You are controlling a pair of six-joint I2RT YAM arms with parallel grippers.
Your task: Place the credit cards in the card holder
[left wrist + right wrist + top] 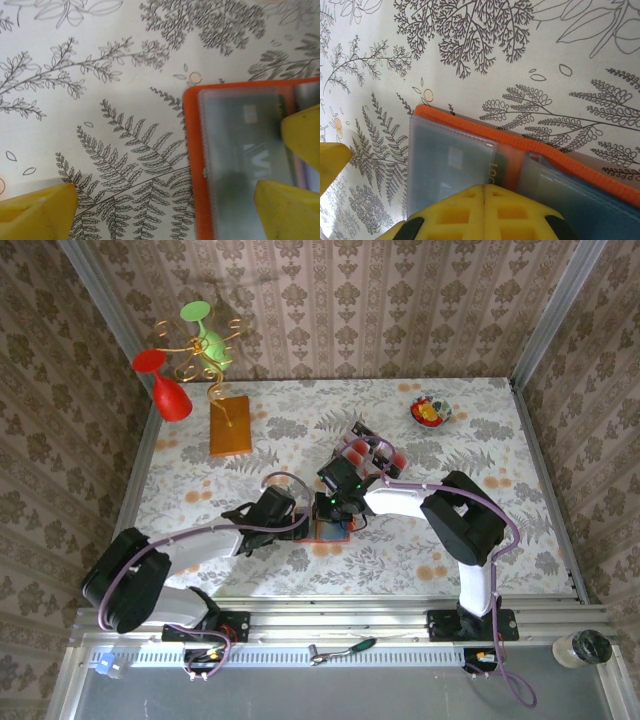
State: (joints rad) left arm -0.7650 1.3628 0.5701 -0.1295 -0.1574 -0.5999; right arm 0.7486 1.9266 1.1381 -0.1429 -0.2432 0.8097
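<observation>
The orange card holder lies open on the patterned table, its grey-blue clear sleeves facing up. A dark card with gold letters sits partly tucked under a sleeve edge. My right gripper is shut, its yellow tips pressed down on the holder beside that card. My left gripper is open and straddles the holder's left edge, with one finger over the sleeve and the other over bare table. Several red and black credit cards lie fanned just behind the arms.
An orange-brown block bearing gold wire stands at the back left, with a red glass and a green glass by it. A small bowl sits back right. A tool lies on the near rail.
</observation>
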